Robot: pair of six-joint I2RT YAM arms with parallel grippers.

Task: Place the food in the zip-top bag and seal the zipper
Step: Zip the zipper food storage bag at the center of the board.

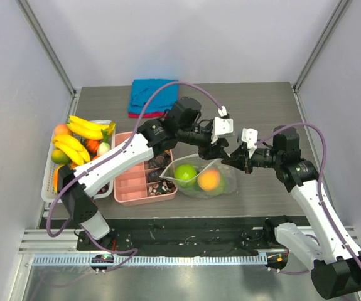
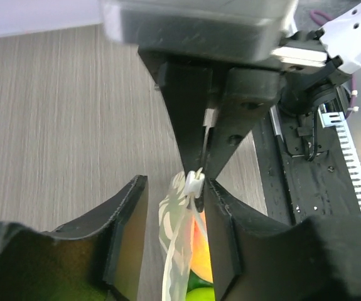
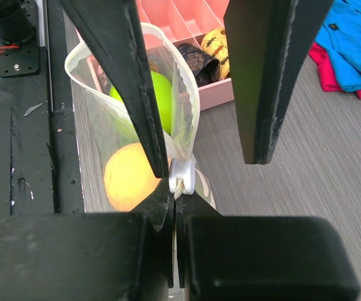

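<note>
You're looking at the zip-top bag lying mid-table, two round fruits sitting inside it. The divided box is sitting right against its left side, the fruit tray further left, the folded cloth lying well behind.

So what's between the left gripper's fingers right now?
The zip-top bag's top edge with a small white tab; the left wrist view shows it between the parted fingers.
</note>
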